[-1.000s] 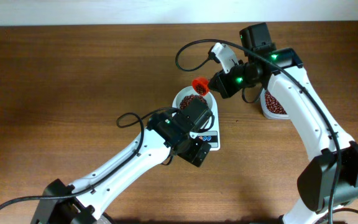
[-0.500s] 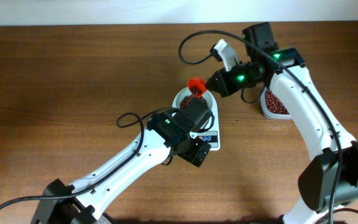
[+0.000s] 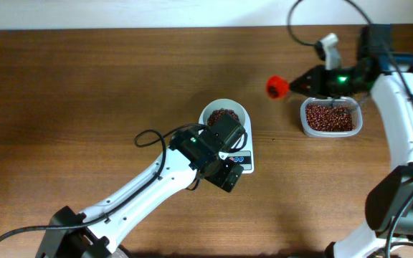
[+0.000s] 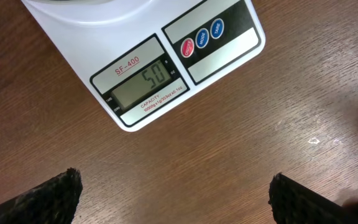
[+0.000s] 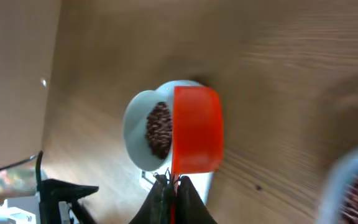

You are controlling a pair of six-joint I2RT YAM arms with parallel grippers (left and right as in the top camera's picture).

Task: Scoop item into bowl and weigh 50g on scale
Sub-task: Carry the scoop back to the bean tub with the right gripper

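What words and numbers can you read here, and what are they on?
"SF-400": in red on the scale, just above its display.
"50": on the display.
"CAPACITY": small print below the display; the rest of that line is too small to read.
Writing on the three round buttons: "MODE" and "TARE" on the blue ones; on the red one, too small to read.

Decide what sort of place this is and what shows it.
Probably a robotics lab bench, not a kitchen: two robot arms work at a wooden table with a digital scale and a bowl of beans.
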